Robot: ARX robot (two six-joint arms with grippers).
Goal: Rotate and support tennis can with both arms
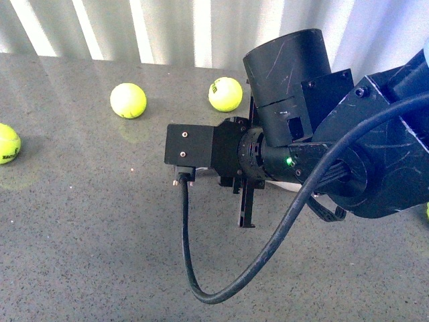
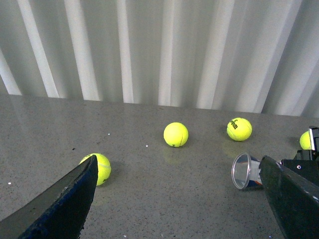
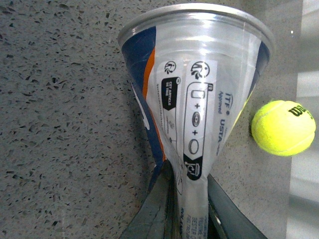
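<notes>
The tennis can [image 3: 192, 94] is a clear tube with a white, navy and orange label, lying on its side on the grey table. My right gripper [image 3: 188, 172] is shut on it, and its fingers [image 3: 154, 209] pinch the wall flat. The can's open mouth [image 2: 243, 171] shows in the left wrist view, just inside my left gripper's [image 2: 178, 165] right-hand finger [image 2: 291, 199]. That gripper is open, its fingers wide apart and holding nothing. In the front view the black right arm [image 1: 348, 141] and its gripper [image 1: 245, 201] hide nearly all of the can.
Loose tennis balls lie on the grey speckled table [image 1: 87, 235]: two at the back [image 1: 128, 100] [image 1: 225, 94], one at the far left [image 1: 7, 143]. One ball [image 3: 283, 127] sits close beside the can. A white corrugated wall [image 2: 159, 50] stands behind. A black cable [image 1: 201, 282] loops low.
</notes>
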